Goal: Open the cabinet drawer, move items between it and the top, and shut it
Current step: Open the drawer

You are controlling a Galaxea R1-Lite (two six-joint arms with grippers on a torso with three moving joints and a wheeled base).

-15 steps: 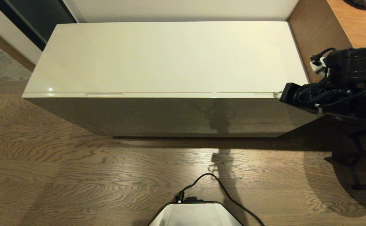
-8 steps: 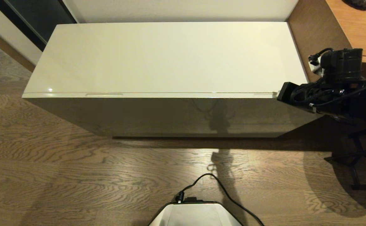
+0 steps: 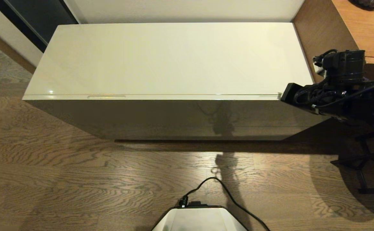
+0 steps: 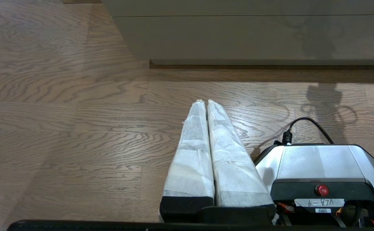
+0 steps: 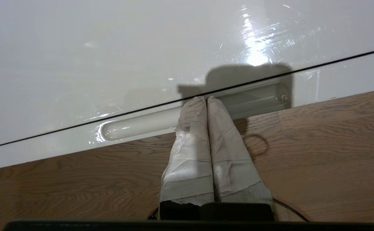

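Note:
The cabinet's glossy cream top (image 3: pixel 174 57) lies bare; no items show on it. The cabinet drawer (image 3: pixel 174 97) appears as a broad front face below the top's front edge, pushed in. It has one long recess at the left (image 3: pixel 106 96) and one at the right (image 3: pixel 268 96). My right gripper (image 5: pixel 206 98) is shut, empty, its taped fingertips resting in the right recess (image 5: pixel 135 126) just below the seam under the top (image 5: pixel 109 48). My left gripper (image 4: pixel 204 102) hangs shut and empty over the wood floor beside my base (image 4: pixel 318 160).
A brown wood-grain desk (image 3: pixel 363 29) butts against the cabinet's right end. A black stand's legs (image 3: pixel 363 173) sit on the floor under my right arm. My base (image 3: pixel 199 219) and its black cable (image 3: pixel 225 189) are in front. A dark doorway (image 3: pixel 29 19) is at far left.
My right arm has crept a little to the left along the cabinet's front edge. The drawer has stayed pushed in and the left arm has not moved.

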